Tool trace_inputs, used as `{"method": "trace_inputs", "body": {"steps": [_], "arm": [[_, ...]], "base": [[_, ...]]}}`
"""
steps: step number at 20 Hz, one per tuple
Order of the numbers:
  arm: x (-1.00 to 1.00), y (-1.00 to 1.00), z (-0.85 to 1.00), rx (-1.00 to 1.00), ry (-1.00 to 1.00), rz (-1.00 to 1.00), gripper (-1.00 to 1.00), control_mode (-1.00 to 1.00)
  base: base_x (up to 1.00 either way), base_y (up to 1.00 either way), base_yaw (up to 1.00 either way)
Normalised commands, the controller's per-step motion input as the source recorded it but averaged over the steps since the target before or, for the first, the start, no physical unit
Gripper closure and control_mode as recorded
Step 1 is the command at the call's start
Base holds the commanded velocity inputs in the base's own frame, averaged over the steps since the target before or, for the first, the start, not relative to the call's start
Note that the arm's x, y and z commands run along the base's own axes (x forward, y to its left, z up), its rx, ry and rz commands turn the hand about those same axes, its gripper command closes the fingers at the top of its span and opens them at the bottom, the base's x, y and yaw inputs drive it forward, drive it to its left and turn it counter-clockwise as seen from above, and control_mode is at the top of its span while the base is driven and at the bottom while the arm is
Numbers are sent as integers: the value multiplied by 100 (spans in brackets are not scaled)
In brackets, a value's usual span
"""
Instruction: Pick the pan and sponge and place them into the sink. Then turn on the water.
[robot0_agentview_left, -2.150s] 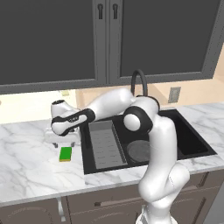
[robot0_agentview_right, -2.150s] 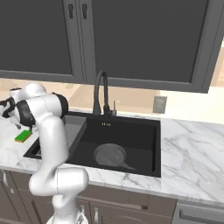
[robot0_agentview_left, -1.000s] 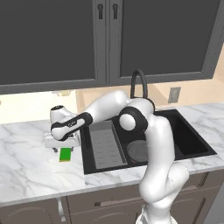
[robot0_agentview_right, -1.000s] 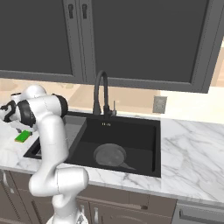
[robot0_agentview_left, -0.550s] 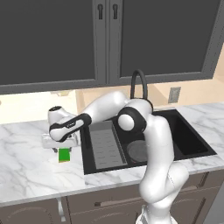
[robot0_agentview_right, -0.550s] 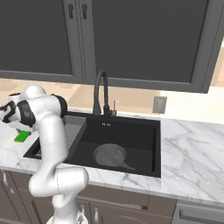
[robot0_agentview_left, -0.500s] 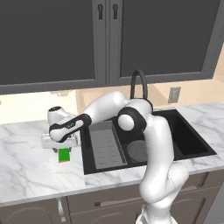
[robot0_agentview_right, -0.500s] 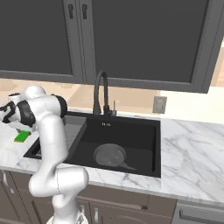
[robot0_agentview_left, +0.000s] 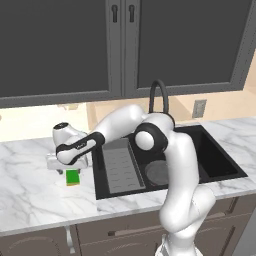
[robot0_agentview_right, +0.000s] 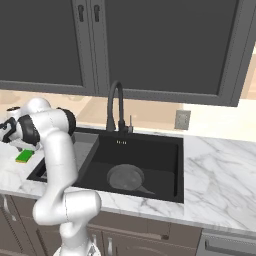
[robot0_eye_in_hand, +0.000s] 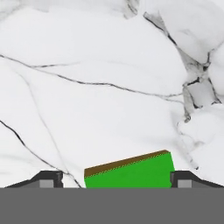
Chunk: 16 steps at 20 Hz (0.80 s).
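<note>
fingers stand apart on either side of the sponge, jaws wide and not yet closed on it. sponge lies on the worktop just beside the sink's left edge. pan rests on the sink floor, right of the ribbed tray.

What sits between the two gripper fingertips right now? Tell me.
In the hand view, the green sponge lies between the open gripper's two fingertips, on bare white marble counter, with a gap on the left side only.
</note>
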Motion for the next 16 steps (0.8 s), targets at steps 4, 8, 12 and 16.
{"method": "trace_inputs", "body": {"steps": [4, 8, 12, 16], "arm": [[-18, 0, 0, 0, -2, -2, -100, -100], [-29, 0, 2, 0, -4, 0, -100, -100], [-39, 0, 11, 0, -5, 0, -100, -100], [-41, -8, 0, 0, 0, -3, -100, -100]], "base": [[0, 0, 0], [0, 0, 0], [0, 0, 0], [0, 0, 0]]}}
